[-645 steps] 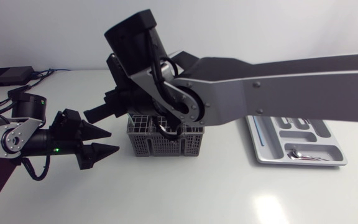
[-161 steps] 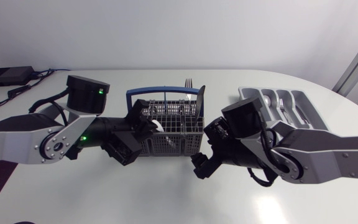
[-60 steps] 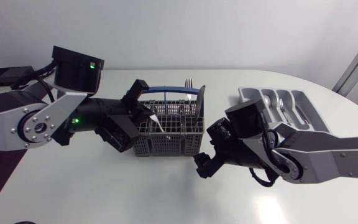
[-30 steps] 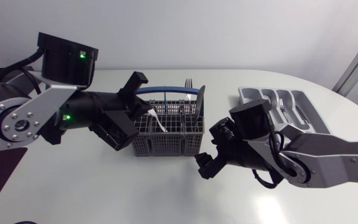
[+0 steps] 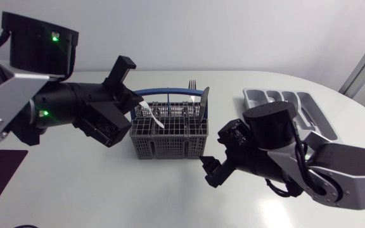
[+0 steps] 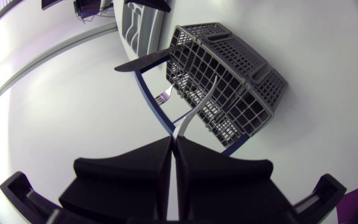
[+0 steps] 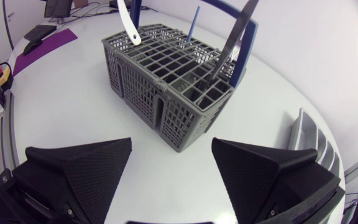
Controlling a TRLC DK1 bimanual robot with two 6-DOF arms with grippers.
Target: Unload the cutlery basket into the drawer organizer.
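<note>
The grey cutlery basket [image 5: 170, 138] with a blue handle stands mid-table. A fork [image 5: 192, 83] and a dark knife [image 5: 203, 101] stick up from its far right corner. My left gripper [image 5: 134, 105] hovers over the basket's left end, shut on the thin handle of a silver utensil [image 5: 154, 118] that slants down over the basket. In the left wrist view the fingers [image 6: 135, 168] pinch that utensil [image 6: 194, 113] ahead of the basket [image 6: 229, 68]. My right gripper [image 5: 211, 171] stands open just off the basket's front right corner, nothing between its fingers [image 7: 79, 171].
The grey drawer organizer [image 5: 309, 107] lies at the back right, partly hidden behind my right arm; its corner [image 7: 309, 146] shows beside my right gripper. Bare table lies in front of the basket [image 7: 166, 81].
My left arm has risen and moved in toward the basket, now holding the silver utensil. My right gripper has moved far to the right and down, and opened wide.
</note>
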